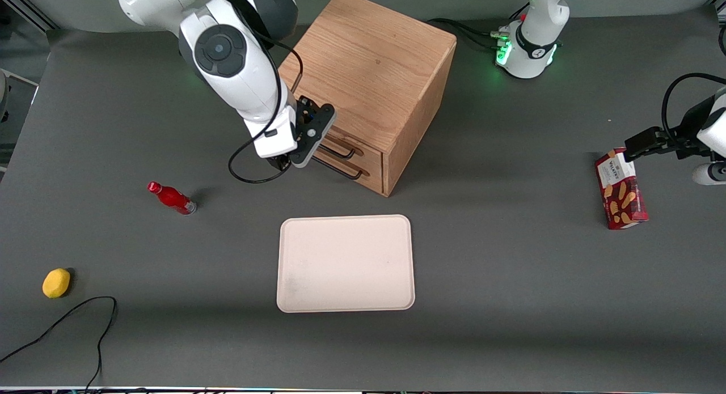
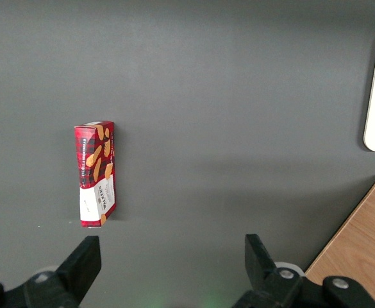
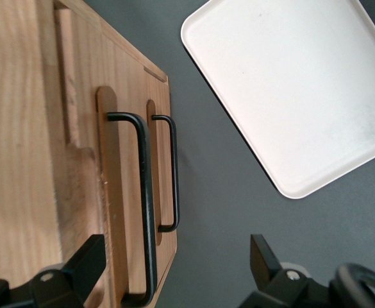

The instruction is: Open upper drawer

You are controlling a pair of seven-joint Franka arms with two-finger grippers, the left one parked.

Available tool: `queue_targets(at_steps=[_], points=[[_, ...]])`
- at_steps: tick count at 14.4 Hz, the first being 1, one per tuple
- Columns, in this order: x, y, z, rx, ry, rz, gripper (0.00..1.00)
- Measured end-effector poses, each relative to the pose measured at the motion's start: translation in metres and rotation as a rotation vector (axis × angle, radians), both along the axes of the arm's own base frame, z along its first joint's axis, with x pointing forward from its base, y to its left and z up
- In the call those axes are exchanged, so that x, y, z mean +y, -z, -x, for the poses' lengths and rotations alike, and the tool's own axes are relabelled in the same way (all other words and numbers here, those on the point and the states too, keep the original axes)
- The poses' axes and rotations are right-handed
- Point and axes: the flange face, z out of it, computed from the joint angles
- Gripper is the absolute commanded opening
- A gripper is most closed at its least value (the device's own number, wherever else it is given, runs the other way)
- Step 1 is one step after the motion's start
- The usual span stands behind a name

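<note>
A: So where does the upper drawer point(image 3: 104, 192) sit?

B: Shut, in the front of the wooden cabinet point(image 1: 371, 65) on the desk point(image 1: 510, 297), above the lower drawer point(image 3: 165, 186).

A: What might go wrong?

B: The two black handles run close together; closing too low, I judge, would catch the lower handle point(image 3: 171, 173) instead of the upper handle point(image 3: 145, 205).

A: And the claw point(image 3: 174, 269)?

B: Spread wide, empty, hanging just in front of the drawers with the upper handle below its fingers point(image 3: 84, 263), touching nothing I can see.

The dark grey bench point(image 1: 510, 280) carries a cube-shaped light-oak cabinet point(image 1: 374, 71), a cream rectangular tray point(image 1: 346, 263) nearer the front camera, a lying red bottle point(image 1: 171, 198), a yellow lemon point(image 1: 56, 283), a black cable point(image 1: 74, 320) and a red biscuit box point(image 1: 621, 190). The tool point(image 1: 283, 162) hangs above the bench, in front of the cabinet's drawers.
</note>
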Motion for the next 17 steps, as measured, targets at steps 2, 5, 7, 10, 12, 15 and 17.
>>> queue_targets(at_steps=[2, 5, 7, 10, 12, 15, 17], points=[[0.000, 0.009, 0.001, -0.004, 0.002, -0.001, 1.00], [0.000, 0.021, 0.002, -0.014, 0.006, -0.006, 1.00], [0.000, 0.029, 0.003, -0.019, 0.008, -0.007, 1.00], [-0.001, 0.037, 0.004, -0.018, 0.009, -0.005, 1.00], [-0.001, 0.043, 0.005, -0.018, 0.011, -0.004, 1.00], [-0.002, 0.053, 0.006, -0.020, 0.012, -0.003, 1.00], [-0.002, 0.059, 0.006, -0.016, 0.013, 0.001, 1.00]])
